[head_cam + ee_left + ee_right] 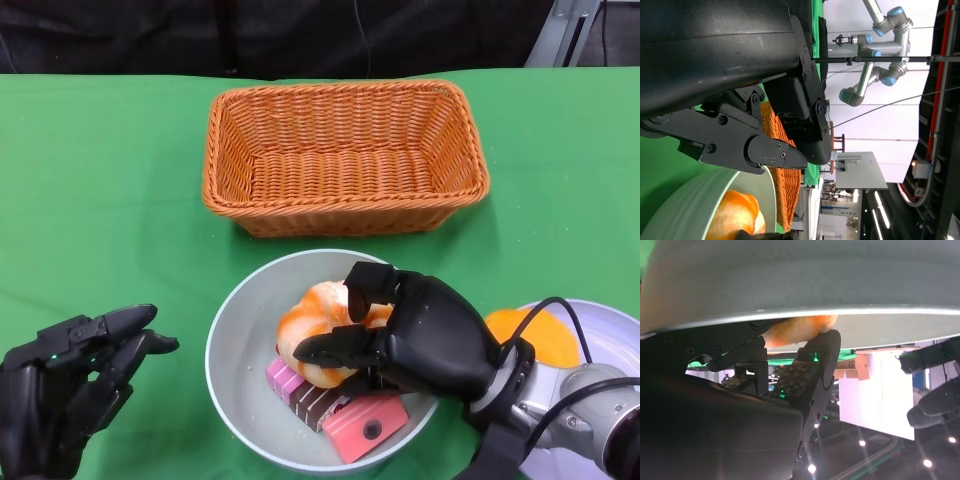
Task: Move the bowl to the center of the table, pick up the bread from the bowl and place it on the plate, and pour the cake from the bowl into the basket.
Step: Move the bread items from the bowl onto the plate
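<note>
In the bowl (232,345) just before the basket (345,155), the right hand (420,335) grips the bread (315,320) lying above the cake (345,410), while the left hand (65,385) hovers partly open and empty over the green tabletop (100,210).

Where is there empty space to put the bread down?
The basket is empty inside. Bare green cloth lies left of the bowl, above the left hand. The bowl is crowded: bread, cakes and the right hand. The plate is partly hidden.
</note>
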